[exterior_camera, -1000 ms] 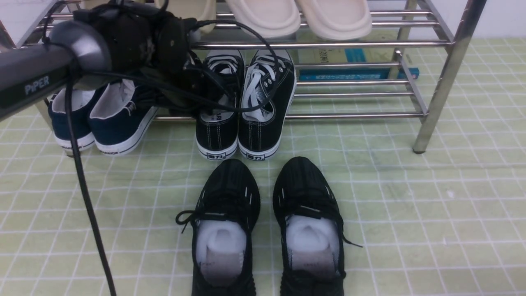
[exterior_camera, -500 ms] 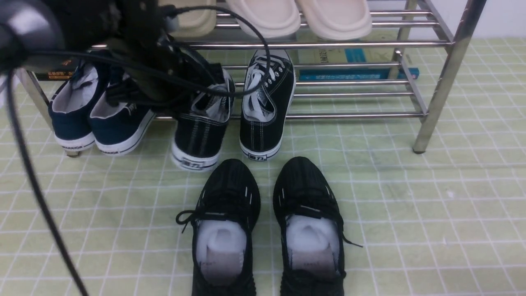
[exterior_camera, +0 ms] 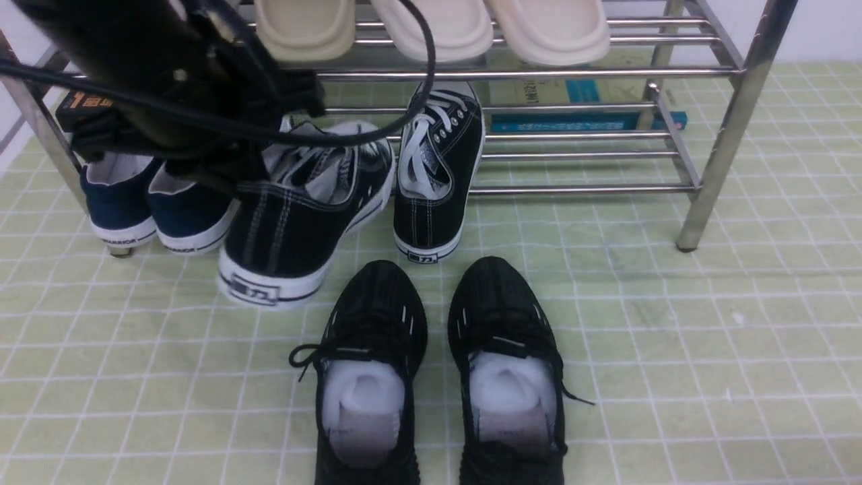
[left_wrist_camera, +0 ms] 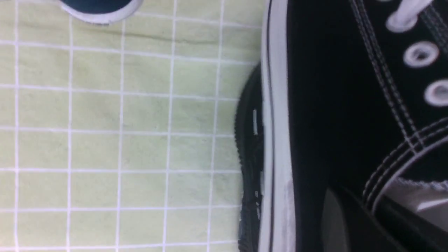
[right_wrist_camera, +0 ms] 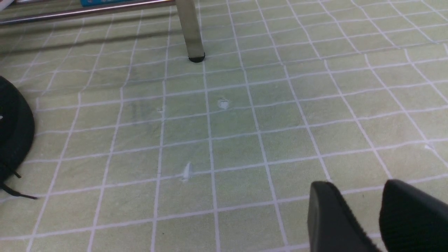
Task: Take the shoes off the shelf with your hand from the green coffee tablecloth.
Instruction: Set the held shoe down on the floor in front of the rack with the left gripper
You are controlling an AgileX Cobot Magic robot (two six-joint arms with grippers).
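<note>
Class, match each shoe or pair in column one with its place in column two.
Column one
1 cream slippers
2 navy slip-ons
3 black knit sneakers
4 left canvas sneaker

Column two
A gripped by the left end effector
B top tier of the shelf
C on the tablecloth, in front of the shelf
D lower tier, left end

Pairs: 1-B, 2-D, 3-C, 4-A

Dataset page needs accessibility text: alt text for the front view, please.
The left gripper holds one black canvas sneaker in front of the chrome shelf, heel toward the camera; its mate sits on the lower tier. Black knit sneakers stand nearer on the green checked cloth, navy slip-ons at left, beige slippers on top.
</note>
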